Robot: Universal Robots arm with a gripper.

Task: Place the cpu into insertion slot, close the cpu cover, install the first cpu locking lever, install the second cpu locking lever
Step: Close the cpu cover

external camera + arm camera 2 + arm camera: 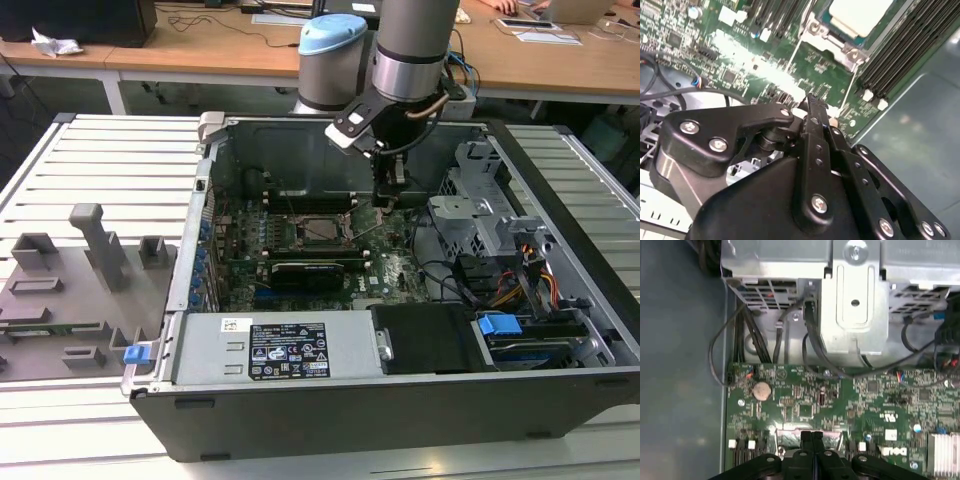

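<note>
The open computer case [400,400] holds the green motherboard [390,270], and my gripper [812,436] hangs low over that board, just beside the insertion slot [322,228] on the exterior view's right. My fingers are pressed together, with nothing visible between them. The slot sits near the case's rear wall. In the second wrist view the cpu cover [852,54] appears to be standing open beside the cpu [860,15], whose pale face shows uncovered, so I judge seating done but not covering. A thin wire locking lever [850,90] runs toward my fingertips. I cannot tell whether it is latched, so I count the levers as unfinished.
</note>
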